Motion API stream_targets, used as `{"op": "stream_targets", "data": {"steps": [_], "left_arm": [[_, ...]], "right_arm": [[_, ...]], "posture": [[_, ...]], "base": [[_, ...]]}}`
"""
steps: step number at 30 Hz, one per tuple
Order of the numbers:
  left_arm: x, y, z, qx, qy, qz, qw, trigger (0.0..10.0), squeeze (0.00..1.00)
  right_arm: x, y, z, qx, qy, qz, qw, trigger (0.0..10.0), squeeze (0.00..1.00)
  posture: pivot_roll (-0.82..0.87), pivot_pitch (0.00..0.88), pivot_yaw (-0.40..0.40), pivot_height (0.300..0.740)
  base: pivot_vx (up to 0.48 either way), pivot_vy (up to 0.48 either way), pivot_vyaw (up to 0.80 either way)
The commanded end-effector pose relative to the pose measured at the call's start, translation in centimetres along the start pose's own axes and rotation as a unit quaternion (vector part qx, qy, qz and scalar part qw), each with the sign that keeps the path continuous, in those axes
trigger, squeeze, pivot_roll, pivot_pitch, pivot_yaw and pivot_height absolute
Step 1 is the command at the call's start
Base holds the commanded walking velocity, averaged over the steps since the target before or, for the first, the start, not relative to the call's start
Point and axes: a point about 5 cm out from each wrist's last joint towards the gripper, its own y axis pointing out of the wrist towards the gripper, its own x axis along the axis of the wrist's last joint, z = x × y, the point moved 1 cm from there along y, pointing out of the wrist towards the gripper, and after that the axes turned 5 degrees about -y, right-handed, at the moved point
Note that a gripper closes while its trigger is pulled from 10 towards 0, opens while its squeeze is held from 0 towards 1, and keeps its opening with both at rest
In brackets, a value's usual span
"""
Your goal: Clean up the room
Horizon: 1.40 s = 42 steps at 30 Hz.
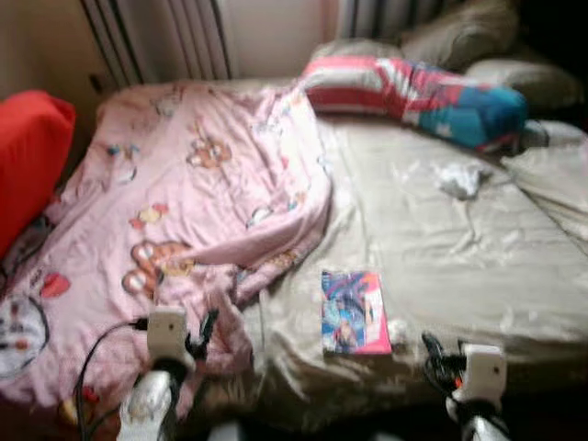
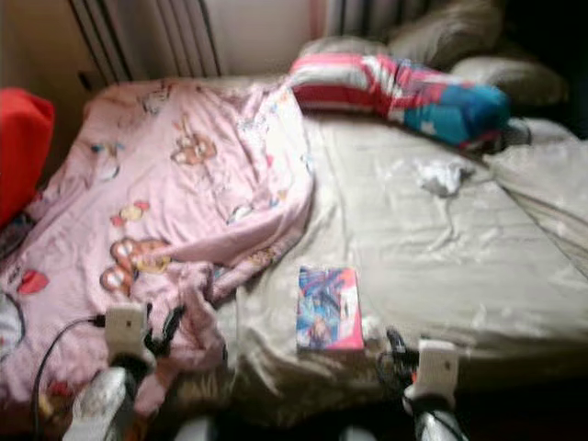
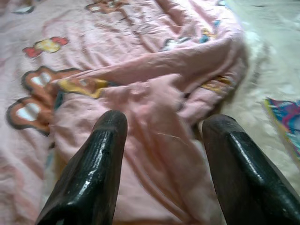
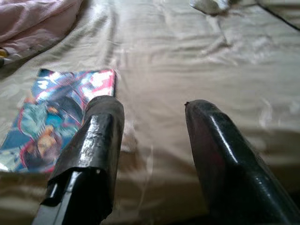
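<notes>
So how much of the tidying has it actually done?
Little looks done. The pink blanket lies bunched over half the bed, a book sits near the edge, a white crumpled thing further up. Both grippers, left and right, are open and hold nothing.

Ahead of me: bed with a beige satin sheet [image 1: 441,239], wrinkled and shiny, bare on its right half. At the head lies a long bolster pillow [image 1: 413,92], striped red and white at one end, blue and red at the other, set at a slant. Behind it are two beige pillows, one [image 1: 459,32] propped up, one [image 1: 524,78] lying flat. Bunched beige bedding [image 1: 551,175] sits at the right edge. Grey curtain with dark stripes behind the bed, plain pale wall [image 1: 271,32] beside it. Red cushion [image 1: 28,156] far left, touching the bed's side. Picture blurred, finer detail unclear.
</notes>
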Motion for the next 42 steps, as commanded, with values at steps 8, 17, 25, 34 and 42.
{"op": "stream_targets", "data": {"steps": [8,17,25,34,42], "left_arm": [[0.4,0.3,-0.5,-0.01,0.002,-0.006,1.0,10.0,0.0],[0.9,0.1,-0.4,-0.021,0.006,-0.01,1.0,10.0,0.0],[2.1,0.0,-0.4,-0.051,0.026,-0.013,0.998,10.0,0.0],[4.2,-0.2,0.3,-0.055,0.041,-0.028,0.997,10.0,0.0],[5.3,-0.8,0.5,-0.061,0.051,-0.032,0.996,10.0,0.0]], "right_arm": [[-0.4,-0.4,-0.2,-0.002,-0.004,0.006,1.0,10.0,0.0],[-0.9,0.5,0.3,0.014,-0.004,0.036,0.999,10.0,0.0],[-0.2,3.0,-0.1,-0.008,0.085,0.051,0.995,10.0,1.0],[0.8,5.5,-0.5,-0.044,0.138,0.077,0.986,10.0,1.0],[1.7,6.7,-0.1,-0.058,0.183,0.085,0.978,10.0,0.0]], "posture": [[-0.09,0.085,0.022,0.635],[-0.07,0.138,0.037,0.635],[-0.02,0.225,0.079,0.635],[0.05,0.282,0.126,0.635],[0.06,0.318,0.148,0.635]], "base": [[0.308,0.0,0.0],[0.053,0.0,0.0],[0.0,0.0,0.0],[0.0,0.0,0.0],[0.0,0.0,0.0]]}}
